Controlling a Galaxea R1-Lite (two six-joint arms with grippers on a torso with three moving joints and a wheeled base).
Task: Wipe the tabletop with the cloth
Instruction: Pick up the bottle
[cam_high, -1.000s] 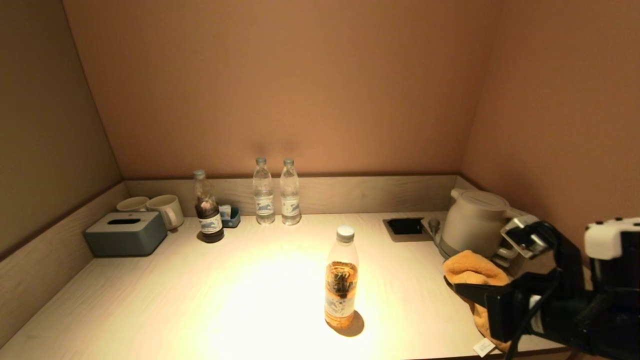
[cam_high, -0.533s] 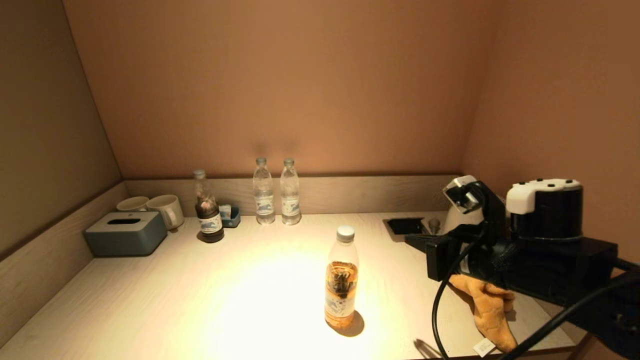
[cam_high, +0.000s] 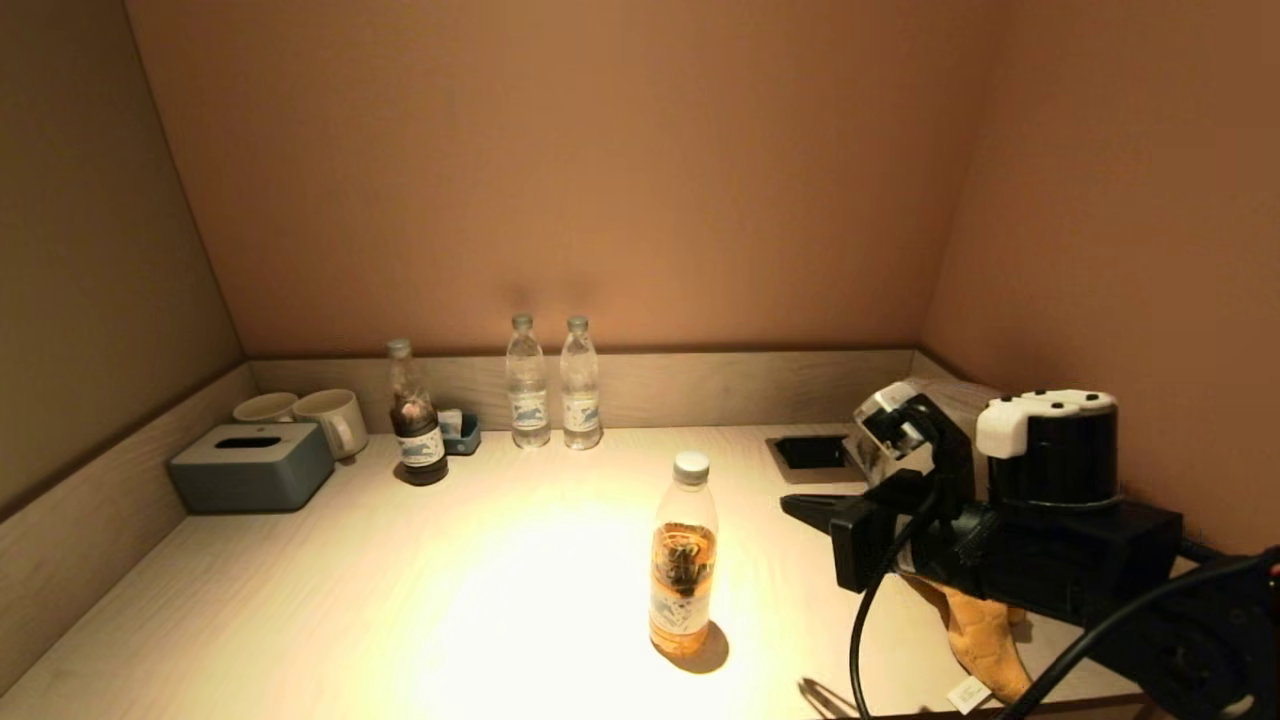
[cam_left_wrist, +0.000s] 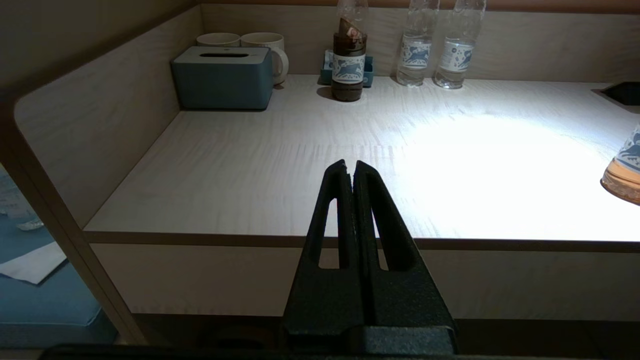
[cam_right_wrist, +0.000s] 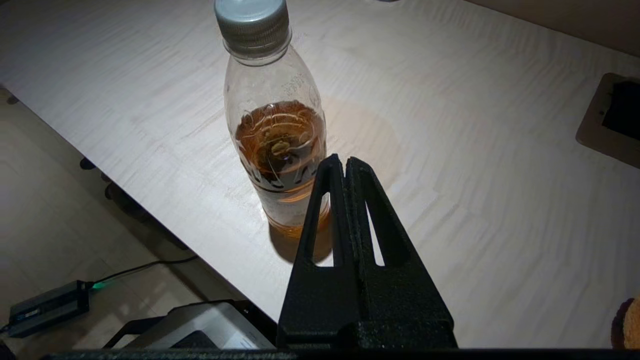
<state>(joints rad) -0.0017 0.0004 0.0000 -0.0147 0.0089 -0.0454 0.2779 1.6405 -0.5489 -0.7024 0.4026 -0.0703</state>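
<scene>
An orange cloth (cam_high: 985, 635) lies at the tabletop's (cam_high: 500, 590) front right, mostly hidden behind my right arm; a sliver shows in the right wrist view (cam_right_wrist: 632, 322). My right gripper (cam_high: 795, 503) is shut and empty, held above the table to the right of a bottle of amber tea (cam_high: 682, 555), pointing left toward it. In the right wrist view the gripper (cam_right_wrist: 344, 161) sits close beside the bottle (cam_right_wrist: 272, 120). My left gripper (cam_left_wrist: 349, 164) is shut and empty, parked before the table's front edge, out of the head view.
Along the back stand two water bottles (cam_high: 552, 383), a dark bottle (cam_high: 415, 415), two mugs (cam_high: 310, 415) and a grey tissue box (cam_high: 250, 465). A socket recess (cam_high: 808, 455) and a white kettle (cam_high: 965, 395), partly hidden by my arm, are at the back right.
My right arm has swung left over the table toward the tea bottle. The cloth stays at the front right.
</scene>
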